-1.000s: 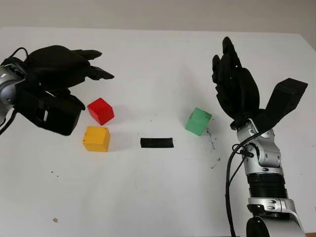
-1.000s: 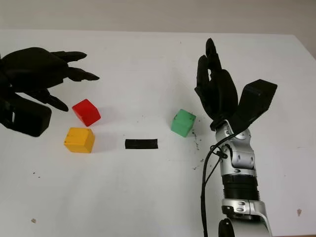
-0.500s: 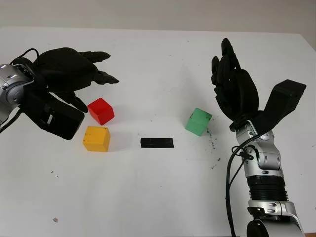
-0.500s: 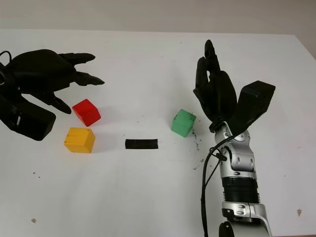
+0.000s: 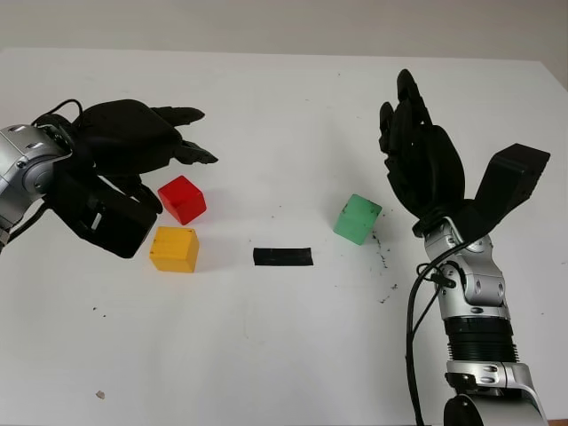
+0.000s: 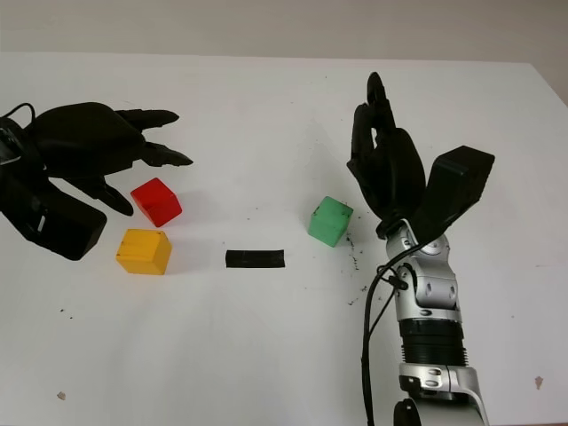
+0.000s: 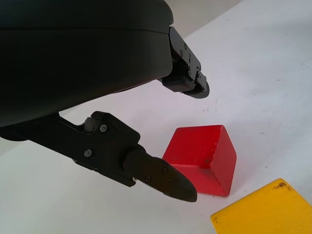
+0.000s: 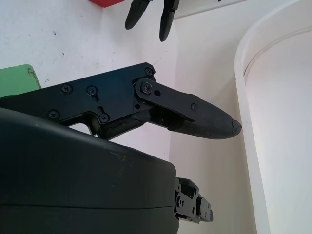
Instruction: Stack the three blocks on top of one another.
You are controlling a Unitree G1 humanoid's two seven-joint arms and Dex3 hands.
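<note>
The white table (image 5: 284, 355) is carrying everything. The left hand (image 5: 133, 142) is hovering open over the red block (image 5: 182, 199); the right hand (image 5: 422, 164) is hanging open beside the green block (image 5: 358, 218). The yellow block (image 5: 173, 249) is sitting just in front of the red one, near a black strip (image 5: 282, 256).

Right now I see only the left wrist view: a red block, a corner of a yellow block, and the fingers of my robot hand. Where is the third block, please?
Observer: The green block stands alone on the table, well to the right of the red block. A black strip lies between it and the yellow block.
Operator: Does the right robot hand hold it?
Observer: No. The right robot hand is open and raised just to the right of the green block, without touching it.
Operator: And where is my left robot hand from above?
Observer: The left robot hand is open. It hovers behind and to the left of the red block.
</note>
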